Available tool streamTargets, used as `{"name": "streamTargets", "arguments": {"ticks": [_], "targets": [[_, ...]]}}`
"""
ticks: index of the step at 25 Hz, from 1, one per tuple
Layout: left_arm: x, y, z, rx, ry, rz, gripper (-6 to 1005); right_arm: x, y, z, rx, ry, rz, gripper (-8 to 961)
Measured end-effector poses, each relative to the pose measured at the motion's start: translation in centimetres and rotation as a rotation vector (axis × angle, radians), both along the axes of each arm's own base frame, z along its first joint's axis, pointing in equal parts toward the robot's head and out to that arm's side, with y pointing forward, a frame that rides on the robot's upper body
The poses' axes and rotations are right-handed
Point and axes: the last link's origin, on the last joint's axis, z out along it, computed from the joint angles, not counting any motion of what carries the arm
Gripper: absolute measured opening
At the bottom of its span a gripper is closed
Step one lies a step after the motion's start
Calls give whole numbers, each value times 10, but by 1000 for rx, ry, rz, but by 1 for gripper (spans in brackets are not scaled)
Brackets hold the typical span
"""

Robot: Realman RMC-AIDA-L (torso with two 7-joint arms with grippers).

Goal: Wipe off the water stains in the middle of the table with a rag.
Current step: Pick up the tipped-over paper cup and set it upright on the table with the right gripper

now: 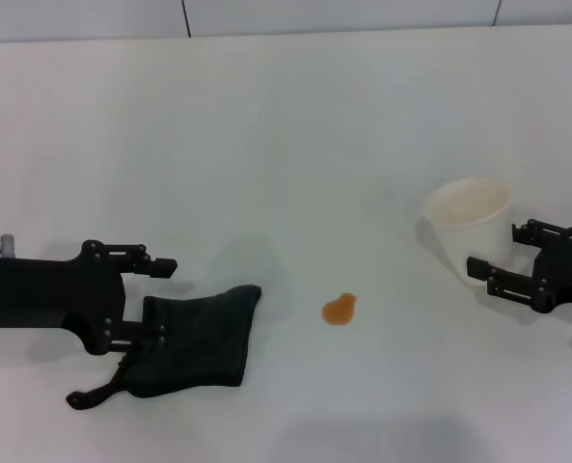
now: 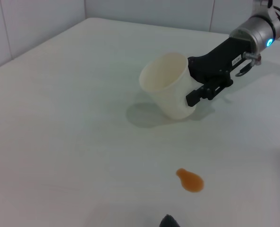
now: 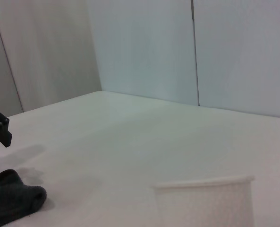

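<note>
The water stain (image 1: 340, 309) is a small orange blot on the white table (image 1: 286, 135), also in the left wrist view (image 2: 190, 180). The dark rag (image 1: 197, 333) lies flat just left of it, apart from it, with a thin corner trailing toward the front left. My left gripper (image 1: 160, 299) is open at the rag's left edge, its lower finger over the cloth. My right gripper (image 1: 496, 249) is at the right, part open around the base of a tilted white paper cup (image 1: 467, 224); the left wrist view shows its fingers (image 2: 196, 97) either side of the cup (image 2: 165, 85).
The right wrist view shows the cup's rim (image 3: 203, 184), the rag's edge (image 3: 10, 198) and a left finger (image 3: 0, 127). A tiled wall (image 1: 266, 14) runs behind the table's far edge.
</note>
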Motion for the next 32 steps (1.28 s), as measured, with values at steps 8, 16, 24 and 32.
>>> {"name": "streamTargets", "arguments": {"ticks": [8, 16, 24, 32], "targets": [[1, 1, 0, -1, -1, 2, 673, 3, -3, 0, -2, 2, -15, 673], [4, 3, 0, -2, 0, -7, 671, 8, -12, 0, -11, 13, -33, 676], [4, 4, 0, -6, 6, -10, 669, 11, -16, 0, -19, 21, -48, 679], [5, 5, 0, -6, 7, -12, 667, 17, -20, 2, -14, 6, -72, 837]]}}
